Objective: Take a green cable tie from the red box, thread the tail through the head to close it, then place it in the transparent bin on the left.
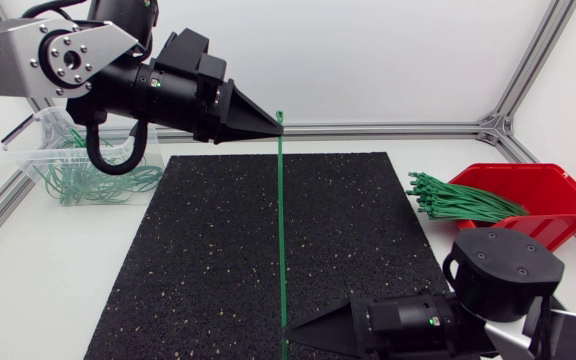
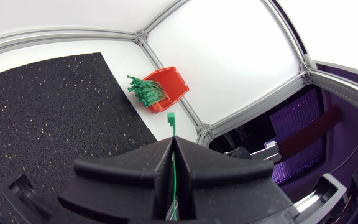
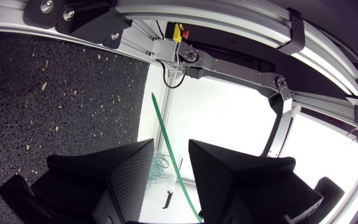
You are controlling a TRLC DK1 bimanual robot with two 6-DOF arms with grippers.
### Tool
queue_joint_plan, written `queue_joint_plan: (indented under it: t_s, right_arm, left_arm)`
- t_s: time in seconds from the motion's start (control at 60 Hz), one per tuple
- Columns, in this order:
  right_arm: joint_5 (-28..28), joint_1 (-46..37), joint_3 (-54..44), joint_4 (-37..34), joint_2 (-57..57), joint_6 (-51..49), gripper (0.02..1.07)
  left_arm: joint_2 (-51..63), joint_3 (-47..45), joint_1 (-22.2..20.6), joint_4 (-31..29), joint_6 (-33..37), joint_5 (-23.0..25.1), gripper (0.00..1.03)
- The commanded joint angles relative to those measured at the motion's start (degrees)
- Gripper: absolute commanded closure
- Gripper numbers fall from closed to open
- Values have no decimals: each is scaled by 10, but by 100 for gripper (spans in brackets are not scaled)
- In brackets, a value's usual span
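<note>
Cable tie [image 1: 281, 220] is held clear of the red box [image 1: 543, 190], stretched as one straight green strip over the black mat [image 1: 198, 260] between the two arms. Left claw [image 1: 273, 124] is pressed together on the strip just below its head, which pokes out past the fingertips as a small square block in the left wrist view. This grip appears chosen to present the head as a fixed target. Right claw [image 1: 293, 335] sits at the tail end with its fingers spread. The strip passes loosely through the gap, so the claw is judged not to be gripping and is likely placed to take the tail for bending round. Tie is unlooped, tail not yet threaded. Spare ties [image 1: 463, 200] lie bundled over the box rim. Transparent bin [image 1: 23, 155] beside the left arm holds closed green loops.
</note>
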Motion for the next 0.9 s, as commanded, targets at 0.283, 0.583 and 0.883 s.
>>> queue_joint_plan:
  t_s: [0.283, 0.583, 0.883]
  right_arm:
    - [2, 11, -7, 11, 12, -13, 80]
    - [15, 13, -7, 4, 11, -13, 101]
    - [31, 13, 41, -103, -53, 110, 101]
  left_arm:
    - [7, -18, -16, -4, 11, -1, 99]
    - [-2, -21, -19, -5, 10, -1, 99]
    - [-23, -41, -18, -5, 11, -1, 99]
